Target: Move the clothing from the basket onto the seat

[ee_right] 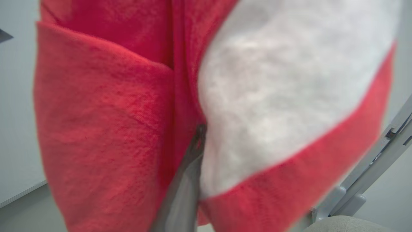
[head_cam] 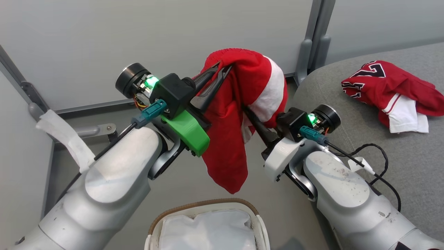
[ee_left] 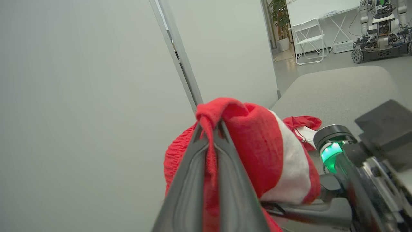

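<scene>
Clothing piece (head_cam: 239, 114), red with white band, hung above the basket (head_cam: 208, 202), pinched by left gripper (head_cam: 222, 69); right gripper (head_cam: 253, 119) sat buried in folds, grip unclear; the carry needed height to clear the seat (head_cam: 364, 166) edge.

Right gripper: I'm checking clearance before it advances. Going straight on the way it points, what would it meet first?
The red garment hanging from the left gripper. The right gripper points straight into its folds and seems to touch the cloth. What lies behind the cloth is hidden.
</scene>
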Tool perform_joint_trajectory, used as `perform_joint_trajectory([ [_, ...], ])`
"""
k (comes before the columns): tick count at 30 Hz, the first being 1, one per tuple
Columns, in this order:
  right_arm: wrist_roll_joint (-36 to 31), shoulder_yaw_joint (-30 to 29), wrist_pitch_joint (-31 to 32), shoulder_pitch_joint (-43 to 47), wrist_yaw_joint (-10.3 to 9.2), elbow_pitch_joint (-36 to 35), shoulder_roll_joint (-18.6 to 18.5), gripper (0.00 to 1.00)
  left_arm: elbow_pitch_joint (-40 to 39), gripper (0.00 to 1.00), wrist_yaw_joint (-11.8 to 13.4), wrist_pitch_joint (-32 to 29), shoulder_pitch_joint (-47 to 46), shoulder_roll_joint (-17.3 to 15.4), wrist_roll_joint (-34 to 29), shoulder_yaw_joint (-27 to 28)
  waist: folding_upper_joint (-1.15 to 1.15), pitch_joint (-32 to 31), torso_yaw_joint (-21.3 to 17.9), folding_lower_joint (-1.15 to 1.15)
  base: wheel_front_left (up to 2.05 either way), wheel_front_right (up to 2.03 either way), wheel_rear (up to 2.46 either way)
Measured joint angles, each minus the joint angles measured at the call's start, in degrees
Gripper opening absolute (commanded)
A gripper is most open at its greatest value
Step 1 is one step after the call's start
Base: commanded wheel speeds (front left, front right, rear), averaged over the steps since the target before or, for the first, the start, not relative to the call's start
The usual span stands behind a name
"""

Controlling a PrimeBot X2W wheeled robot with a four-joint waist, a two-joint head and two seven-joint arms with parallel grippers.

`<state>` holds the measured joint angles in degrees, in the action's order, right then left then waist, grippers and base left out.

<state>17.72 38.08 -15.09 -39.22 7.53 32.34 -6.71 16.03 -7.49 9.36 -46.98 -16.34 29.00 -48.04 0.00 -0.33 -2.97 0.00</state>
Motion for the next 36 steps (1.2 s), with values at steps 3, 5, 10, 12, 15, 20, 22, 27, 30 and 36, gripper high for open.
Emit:
perform_joint_trajectory([
  [3, 0.56, 0.32, 0.00, -0.17, 0.00, -0.25, -0.42, 0.00, -0.05, 0.00, 0.29, 0.05, 1.12, -0.51, 1.00, 0.30, 0.00, 0.08, 0.13, 0.00, 0.00, 0.00, 0.00],
  [5, 0.80, -0.02, 0.00, -0.20, 0.00, -0.83, -0.62, 0.00, 0.03, 0.00, 0.53, 0.58, 2.15, -0.68, 1.94, 0.86, 0.00, 0.13, 0.14, 0.00, 0.00, 0.00, 0.00],
  [10, 0.31, -2.55, 0.00, -0.24, 0.00, -2.18, -1.47, 0.00, 0.82, 0.96, 1.44, 2.44, 5.87, -0.98, 3.53, 1.69, 0.00, 0.23, 0.00, 0.00, 0.00, 0.00, 0.00],
  [12, -0.11, -3.45, 0.00, -0.23, 0.00, -2.53, -1.59, 0.00, 1.31, 1.00, 1.54, 3.13, 7.71, -0.99, 3.83, 1.68, 0.00, 0.28, -0.06, 0.00, 0.00, 0.00, 0.00],
  [15, -0.90, -5.92, 0.00, -0.14, 0.00, -3.11, -1.92, 0.00, 1.99, 1.00, 2.05, 4.37, 10.61, -0.89, 4.35, 1.99, 0.00, 0.36, -0.22, 0.00, 0.00, 0.00, 0.00],
  [20, -2.59, -9.80, 0.00, 0.36, 0.00, -3.94, -2.66, 0.00, 2.63, 1.00, 2.46, 5.34, 15.50, -0.40, 4.80, 2.72, 0.00, 0.60, -0.51, 0.00, 0.00, 0.00, 0.00],
  [22, -3.27, -11.52, 0.00, 0.83, 0.00, -4.26, -3.10, 0.00, 2.91, 1.00, 2.46, 5.43, 17.25, -0.27, 4.66, 2.77, 0.00, 0.75, -0.64, 0.00, 0.00, 0.00, 0.00],
  [27, -4.25, -14.93, 0.00, 1.38, 0.00, -5.03, -3.70, 0.00, 2.81, 1.00, 2.46, 5.61, 20.77, 0.79, 4.05, 4.16, 0.00, 1.11, -1.24, 0.00, 0.00, 0.00, 0.00],
  [30, -5.01, -16.80, 0.00, 2.16, 0.00, -5.46, -4.13, 0.00, 2.22, 1.00, 2.43, 5.68, 22.23, 1.33, 3.03, 5.61, 0.00, 1.52, -1.80, 0.00, 0.00, 0.00, 0.00],
  [36, -6.54, -19.46, 0.00, 2.31, 0.00, -6.44, -4.49, 0.00, 1.35, 1.00, 1.87, 5.68, 23.91, 2.47, 0.87, 7.62, 0.00, 2.68, -3.98, 0.00, 0.00, 0.00, 0.00],
])
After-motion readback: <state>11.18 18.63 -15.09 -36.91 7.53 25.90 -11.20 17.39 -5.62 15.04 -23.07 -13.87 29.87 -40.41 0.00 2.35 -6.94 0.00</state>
